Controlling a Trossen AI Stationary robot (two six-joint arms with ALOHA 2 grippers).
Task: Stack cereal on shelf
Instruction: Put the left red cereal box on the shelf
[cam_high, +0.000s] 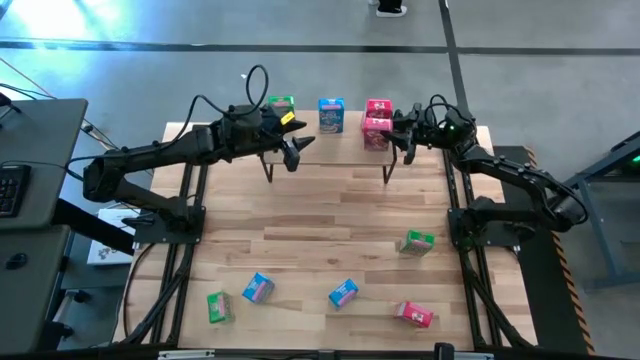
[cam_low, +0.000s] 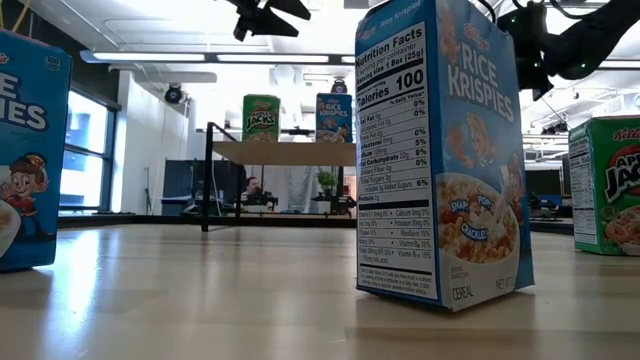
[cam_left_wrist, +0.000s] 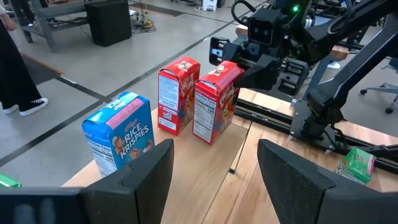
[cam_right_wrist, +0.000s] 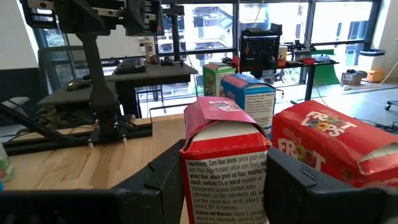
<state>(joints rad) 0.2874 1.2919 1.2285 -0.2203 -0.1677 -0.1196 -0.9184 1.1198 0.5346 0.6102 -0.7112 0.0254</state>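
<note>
The shelf (cam_high: 330, 150) stands at the table's far edge. A green box (cam_high: 281, 105), a blue box (cam_high: 331, 114) and a red box (cam_high: 378, 107) stand upright on its plank. A second red box (cam_high: 375, 133) stands just in front of the first, and my right gripper (cam_right_wrist: 227, 180) is shut on it. My left gripper (cam_left_wrist: 217, 180) hovers open above the plank's left part, near the blue box (cam_left_wrist: 119, 134), touching nothing. Several more boxes lie on the tabletop near the front edge. My right gripper pinches the front red box between its two fingers (cam_right_wrist: 163, 180), one on each broad face of the upper part (cam_right_wrist: 189, 168). The fingers come level from the table's right side. The box is upright, with its bottom (cam_left_wrist: 208, 138) on the shelf plank.
On the tabletop lie a green box (cam_high: 416, 241), a blue box (cam_high: 258, 288), another blue box (cam_high: 343, 293), a green box (cam_high: 218, 307) and a red box (cam_high: 414, 314). The low view shows a blue box (cam_low: 440, 150) close up. Black arm frames flank both table sides.
</note>
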